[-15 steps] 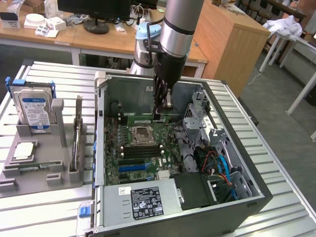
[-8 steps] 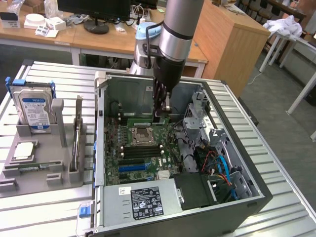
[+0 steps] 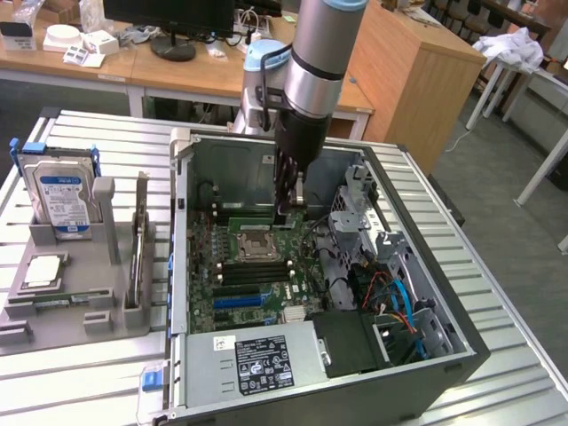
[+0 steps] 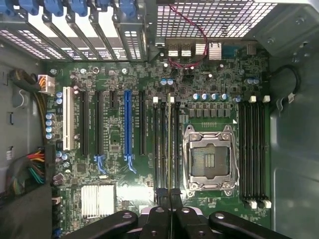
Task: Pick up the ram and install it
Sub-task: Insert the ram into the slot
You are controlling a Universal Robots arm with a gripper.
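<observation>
Ribbed metal table [image 3: 106, 133] is seen carrying an open computer case [image 3: 426, 373]. The ram [image 4: 169, 144] is seen edge-on in the wrist view as a thin pale line. It is pinched between the two fingers [image 4: 160, 214] of the gripper [image 4: 169, 193], which are drawn close together on it. It is held in line with the black memory slots [image 4: 158, 149] just beside the empty CPU socket [image 4: 209, 157] on the green motherboard [image 4: 114, 74]. Whether it touches a slot cannot be told from this angle. In the exterior view the arm [image 3: 311, 71] is seen reaching down into the case, over the board. Outside the case, a hard drive [image 3: 60, 197] is stood upright in a grey holder [image 3: 80, 297], well apart from the arm.
</observation>
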